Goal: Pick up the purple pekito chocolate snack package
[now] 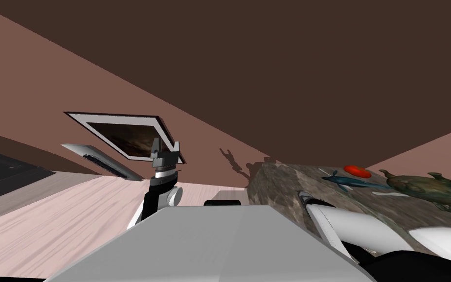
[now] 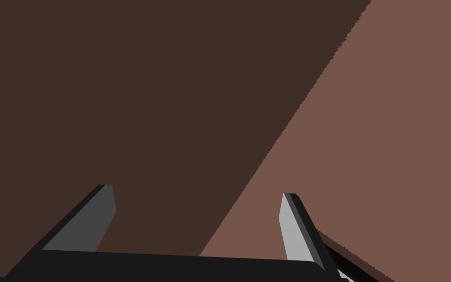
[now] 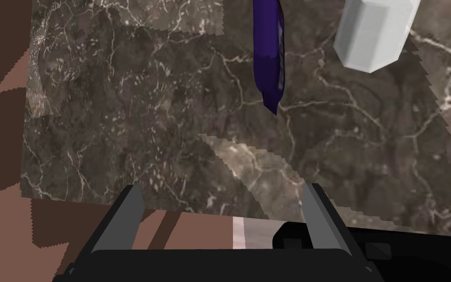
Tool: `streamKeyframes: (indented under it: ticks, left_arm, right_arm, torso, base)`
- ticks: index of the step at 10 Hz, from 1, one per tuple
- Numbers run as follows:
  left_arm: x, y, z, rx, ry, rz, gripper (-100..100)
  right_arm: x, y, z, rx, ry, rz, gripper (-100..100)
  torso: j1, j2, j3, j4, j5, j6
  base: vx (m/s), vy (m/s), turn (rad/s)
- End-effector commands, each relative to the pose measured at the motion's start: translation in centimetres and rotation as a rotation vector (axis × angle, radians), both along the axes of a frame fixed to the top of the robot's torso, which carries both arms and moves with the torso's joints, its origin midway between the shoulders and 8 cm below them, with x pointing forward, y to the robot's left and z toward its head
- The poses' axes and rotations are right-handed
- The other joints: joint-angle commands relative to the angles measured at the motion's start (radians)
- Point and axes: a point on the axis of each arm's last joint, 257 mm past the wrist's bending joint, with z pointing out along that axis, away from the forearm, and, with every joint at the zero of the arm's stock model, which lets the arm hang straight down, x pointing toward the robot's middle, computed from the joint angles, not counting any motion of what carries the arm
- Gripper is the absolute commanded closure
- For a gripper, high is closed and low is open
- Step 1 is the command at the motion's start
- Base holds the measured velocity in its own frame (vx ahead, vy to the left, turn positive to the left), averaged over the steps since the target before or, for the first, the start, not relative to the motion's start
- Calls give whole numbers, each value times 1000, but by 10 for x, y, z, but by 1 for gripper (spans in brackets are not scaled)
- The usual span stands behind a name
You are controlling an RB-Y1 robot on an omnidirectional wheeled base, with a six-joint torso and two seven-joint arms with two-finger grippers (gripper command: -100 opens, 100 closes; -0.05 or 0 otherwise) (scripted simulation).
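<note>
Right gripper [image 3: 223,188] first: its two fingers stand wide apart with nothing between them, and it hangs at the near edge of the dark marbled worktop [image 3: 122,122], looking steeply down onto the slab. The purple package [image 3: 268,49] lies on that worktop, well ahead of the gripper. It is a narrow, dark violet strip with its pointed end toward me and the rest running on, away from me. Its long axis runs up the picture, across the gripper's own downward look. That puts the opening between my fingers across the package's narrow width, which I judge is the way to take it. It falls within the span of the fingers, but nearer the finger on the side of the white block [image 3: 373,34]. That faceted white block stands near the package, apart from it, and I judge it the thing to keep off when I reach in. I cannot tell whether the package lies flat or on its edge.

The coming move, as I read it, is a straight reach forward with a small shift toward the block's side.

My left gripper [image 2: 196,193] is raised off to the other side, fingers spread and empty, facing a wall. The right arm is plainly the nearer one.
</note>
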Motion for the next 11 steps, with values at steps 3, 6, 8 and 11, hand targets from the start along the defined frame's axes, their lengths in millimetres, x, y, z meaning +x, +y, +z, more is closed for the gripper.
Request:
streamKeyframes:
  ticks: [3,6,8,11]
  left_arm:
    - [0,0,0,0,0,0,0]
    - [0,0,0,0,0,0,0]
    - [0,0,0,0,0,0,0]
    - [0,0,0,0,0,0,0]
  right_arm:
    - [1,16,-7,81,6,18,-100]
    - [-2,29,-10,149,27,32,-100]
    - [0,37,-13,182,24,43,-100]
    - [-5,51,-15,247,50,57,-100]
  torso:
    - [0,0,0,0,0,0]
    - [-1,1,1,0,0,0]
    - [-2,0,0,0,-1,0]
    - [0,0,0,0,0,0]
  base:
    - [-8,-55,49]
    - [-26,-94,69]
    - [-7,-62,23]
    - [-19,-73,56]
